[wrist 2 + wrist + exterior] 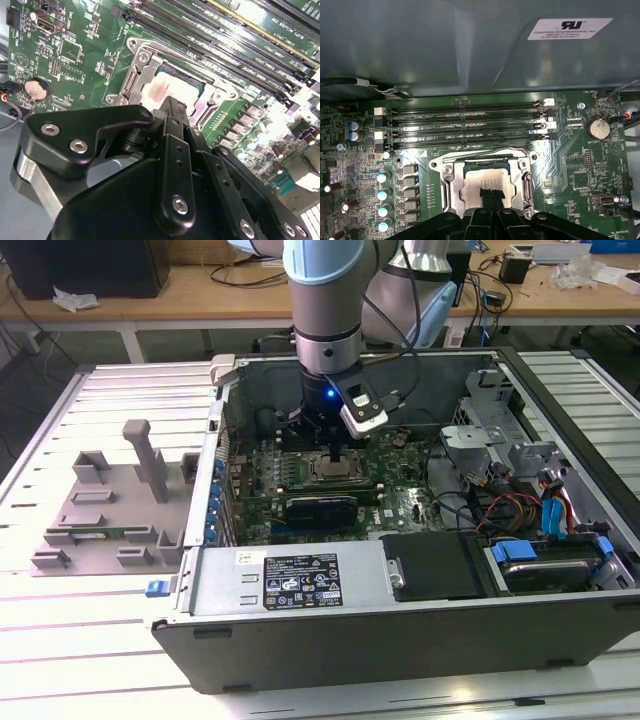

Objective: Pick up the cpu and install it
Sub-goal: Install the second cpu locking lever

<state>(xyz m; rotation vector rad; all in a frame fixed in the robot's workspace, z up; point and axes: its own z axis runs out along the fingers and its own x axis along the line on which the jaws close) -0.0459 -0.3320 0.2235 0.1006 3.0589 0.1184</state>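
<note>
One arm reaches down into the open case (420, 630), its hand (172, 107) right over the socket (487, 187) on the motherboard (400, 502). The cpu (487, 186) lies inside the socket's metal frame, its pale top showing in both wrist views, and the fingertips (170, 107) are drawn together on or just above its middle; whether they press the chip or only hover I cannot tell. To do this step well, I judge the chip must sit square and flat in the frame, with no tilt and no sideways push, since a skewed seat could harm the contacts beneath. Just beside the socket run the memory slots (465, 127), and a row of capacitors (382, 192) stands near its other side, so the hand has little room to drift. Well apart on the table (60, 680), at the exterior view's left, lies a grey parts tray (110, 510), out of the way.
</note>
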